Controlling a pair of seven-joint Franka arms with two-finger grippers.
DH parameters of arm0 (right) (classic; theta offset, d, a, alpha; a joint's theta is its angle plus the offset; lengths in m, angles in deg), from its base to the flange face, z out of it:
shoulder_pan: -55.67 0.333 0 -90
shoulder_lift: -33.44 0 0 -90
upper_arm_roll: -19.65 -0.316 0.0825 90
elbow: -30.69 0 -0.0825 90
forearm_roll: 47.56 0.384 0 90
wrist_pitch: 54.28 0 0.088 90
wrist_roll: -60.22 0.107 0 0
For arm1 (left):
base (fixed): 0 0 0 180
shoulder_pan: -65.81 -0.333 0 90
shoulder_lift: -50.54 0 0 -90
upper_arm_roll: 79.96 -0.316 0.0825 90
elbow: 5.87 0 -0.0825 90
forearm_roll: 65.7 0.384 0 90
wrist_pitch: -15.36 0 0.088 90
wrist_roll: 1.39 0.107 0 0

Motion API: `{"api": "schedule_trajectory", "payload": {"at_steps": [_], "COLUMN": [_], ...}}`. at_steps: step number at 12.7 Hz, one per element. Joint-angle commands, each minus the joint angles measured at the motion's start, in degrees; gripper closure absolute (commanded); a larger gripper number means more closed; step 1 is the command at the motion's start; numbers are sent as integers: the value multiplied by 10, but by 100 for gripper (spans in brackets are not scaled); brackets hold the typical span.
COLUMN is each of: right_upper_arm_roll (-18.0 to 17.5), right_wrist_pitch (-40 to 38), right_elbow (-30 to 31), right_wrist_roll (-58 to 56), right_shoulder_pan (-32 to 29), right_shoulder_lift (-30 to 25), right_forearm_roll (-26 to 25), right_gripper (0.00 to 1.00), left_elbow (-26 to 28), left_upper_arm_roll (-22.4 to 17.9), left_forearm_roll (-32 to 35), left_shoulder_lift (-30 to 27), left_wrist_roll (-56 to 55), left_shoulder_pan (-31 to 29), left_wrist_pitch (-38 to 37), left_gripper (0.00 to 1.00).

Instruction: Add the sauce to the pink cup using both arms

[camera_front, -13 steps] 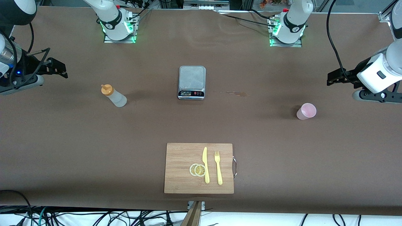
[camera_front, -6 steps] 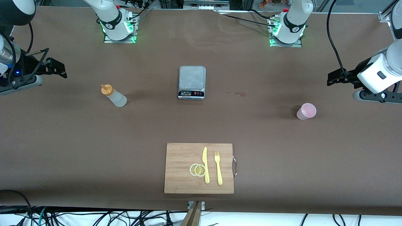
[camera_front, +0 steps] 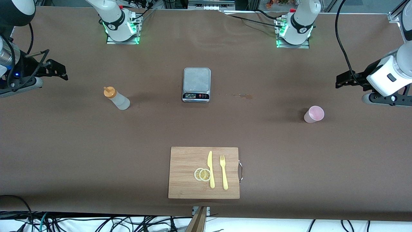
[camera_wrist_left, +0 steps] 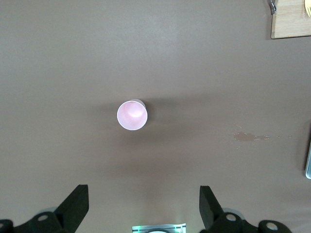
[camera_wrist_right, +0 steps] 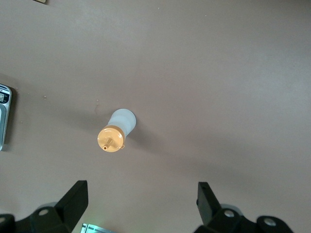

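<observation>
The sauce bottle (camera_front: pixel 116 98), whitish with an orange nozzle cap, stands upright toward the right arm's end of the table. In the right wrist view the bottle (camera_wrist_right: pixel 116 131) lies ahead of my right gripper (camera_wrist_right: pixel 142 189), whose jaws are open and empty. My right gripper (camera_front: pixel 62 72) hangs over the table at that end, well apart from the bottle. The pink cup (camera_front: pixel 313 114) stands upright and empty toward the left arm's end. My left gripper (camera_front: pixel 338 81) hovers over the table near it, open and empty. The cup (camera_wrist_left: pixel 132 115) shows ahead of the left gripper (camera_wrist_left: pixel 144 194).
A silver kitchen scale (camera_front: pixel 196 84) sits mid-table, with a small stain (camera_front: pixel 239 95) beside it. Nearer the front camera lies a wooden cutting board (camera_front: pixel 183 161) carrying a yellow knife (camera_front: pixel 210 169), a fork (camera_front: pixel 223 172) and two lemon slices (camera_front: pixel 202 174).
The right gripper has not moved. The left gripper has barely shifted. Bottle and cup have not moved.
</observation>
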Motion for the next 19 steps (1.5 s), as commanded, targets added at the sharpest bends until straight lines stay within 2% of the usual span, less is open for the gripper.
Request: {"api": "schedule_trajectory", "payload": {"at_steps": [1,5,6,14,19], "right_upper_arm_roll": [-2,-2,-2,-3,-9], "right_wrist_pitch": [-11,-10,-10,-6,10], "right_elbow": [-14,-15,-15,-14,2], "right_wrist_roll": [-6,-6,-6,-2,1], "right_shoulder_pan": [-4,-4,-4,0,1], "right_shoulder_lift": [3,4,5,7,10], "right_forearm_roll": [-3,-3,-3,-4,-4], "right_gripper": [0,0,0,0,0], "left_elbow": [-18,-16,-8,218,319], "left_upper_arm_roll": [0,-6,-7,-19,-39], "left_forearm_roll": [-8,0,1,3,3], "left_shoulder_lift": [11,50,60,73,73], "left_wrist_roll": [-4,5,17,73,90], "left_shoulder_pan": [-4,-32,-46,-57,-57], "left_wrist_pitch": [-13,0,38,296,409], "left_gripper": [0,0,0,0,1]}}
